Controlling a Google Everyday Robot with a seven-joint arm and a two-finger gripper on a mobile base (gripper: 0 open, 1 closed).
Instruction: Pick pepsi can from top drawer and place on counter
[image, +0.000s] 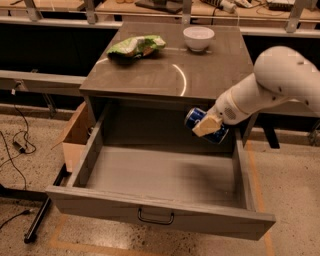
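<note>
The dark-blue pepsi can (196, 118) is tilted in the air above the open top drawer (160, 175), near its back right corner and just below the counter (170, 75) front edge. My gripper (207, 126) is shut on the can, its tan fingers (206, 125) wrapped across the can's middle. The white arm comes in from the right. The drawer is pulled fully out, with a black handle (155, 217) on its front panel. Nothing shows inside it.
A green snack bag (136, 46) lies at the counter's back left and a white bowl (198, 38) at its back right. A cardboard box (75, 137) stands left of the drawer. Cables (17, 145) lie on the floor at left.
</note>
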